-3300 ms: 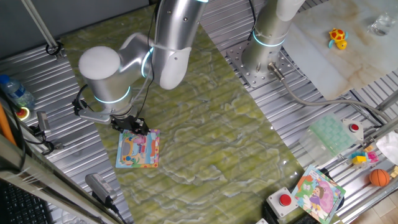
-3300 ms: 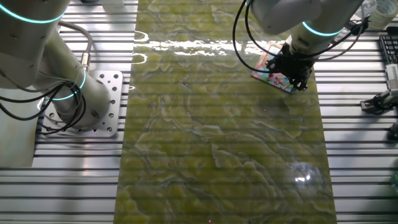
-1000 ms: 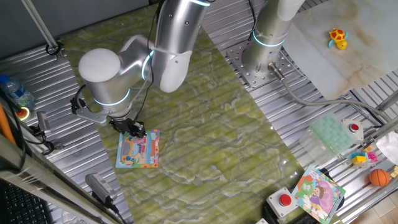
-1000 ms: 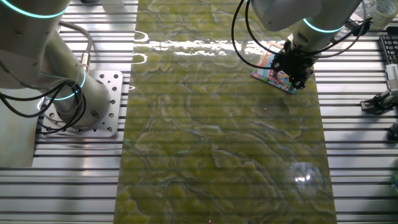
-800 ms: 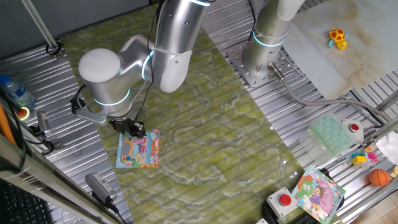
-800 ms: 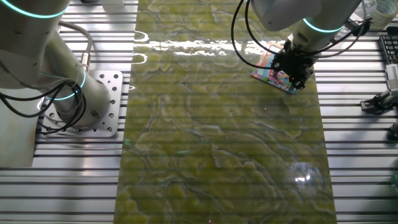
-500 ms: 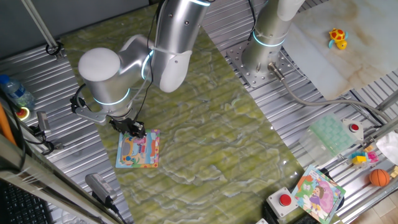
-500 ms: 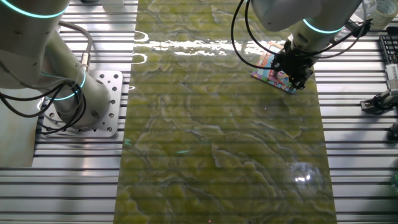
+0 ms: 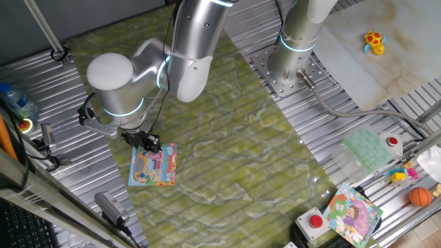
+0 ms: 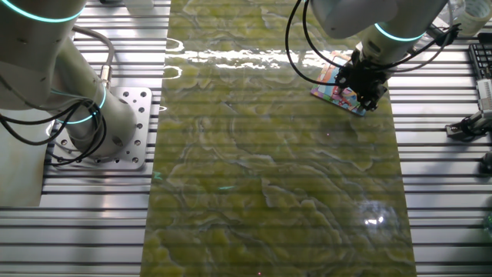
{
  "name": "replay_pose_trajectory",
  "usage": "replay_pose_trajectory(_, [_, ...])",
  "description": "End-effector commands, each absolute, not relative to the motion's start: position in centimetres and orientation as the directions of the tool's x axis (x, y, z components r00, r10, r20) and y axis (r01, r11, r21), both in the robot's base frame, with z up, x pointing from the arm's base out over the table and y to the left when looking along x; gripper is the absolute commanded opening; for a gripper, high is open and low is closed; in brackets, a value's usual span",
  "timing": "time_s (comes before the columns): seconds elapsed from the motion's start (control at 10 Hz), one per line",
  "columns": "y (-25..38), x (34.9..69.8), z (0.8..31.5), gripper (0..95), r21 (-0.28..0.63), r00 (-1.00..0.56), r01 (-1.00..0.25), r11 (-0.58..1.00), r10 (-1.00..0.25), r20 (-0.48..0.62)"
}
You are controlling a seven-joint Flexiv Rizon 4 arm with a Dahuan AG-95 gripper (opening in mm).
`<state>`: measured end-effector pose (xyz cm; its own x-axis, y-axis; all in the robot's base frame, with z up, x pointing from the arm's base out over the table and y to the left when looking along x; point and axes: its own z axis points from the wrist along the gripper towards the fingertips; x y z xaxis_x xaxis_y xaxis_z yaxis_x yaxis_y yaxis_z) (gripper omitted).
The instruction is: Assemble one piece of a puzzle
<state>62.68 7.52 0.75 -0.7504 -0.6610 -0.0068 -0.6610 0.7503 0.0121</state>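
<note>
Two fixed views give us the same moment. We see the gripper [image 9: 149,144] lowered over the far edge of the puzzle [image 9: 153,166], a square board with a light-blue border and an orange, pink and yellow cartoon picture. The board lies flat on the green marbled mat [image 9: 227,131], near that mat's left edge in one fixed view. In the other fixed view the gripper [image 10: 364,97] stands over the puzzle [image 10: 332,85] at the far right of the mat [image 10: 269,169], and its dark body covers much of the board.

We cannot tell whether the pincer is apart or together, since the fingertips are dark, small and set against the picture. The piece itself is too small for us to make out, so we cannot say whether it sits between the fingers or already in the board.

Off the mat, at the near right in one fixed view, we see a second square board with a purple and green picture [image 9: 353,213], an orange ball [image 9: 419,196] and a red button [image 9: 315,222]. Far right lies a small yellow toy [image 9: 374,41].
</note>
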Motion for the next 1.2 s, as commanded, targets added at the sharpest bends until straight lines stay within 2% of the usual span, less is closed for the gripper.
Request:
replay_pose_trajectory(0.1, [7.49, 62.64, 0.80, 57.0, 0.015, -0.748, -0.663, 0.748, -0.663, -0.013])
replay_pose_trajectory(0.5, [7.83, 62.56, 0.72, 57.0, 0.016, -0.759, -0.651, 0.759, -0.651, -0.013])
replay_pose_trajectory(0.6, [8.10, 62.49, 0.64, 38.0, 0.013, -0.767, -0.641, 0.767, -0.641, -0.010])
replay_pose_trajectory(1.2, [8.26, 62.42, 1.04, 38.0, 0.005, -0.769, -0.639, 0.769, -0.639, -0.002])
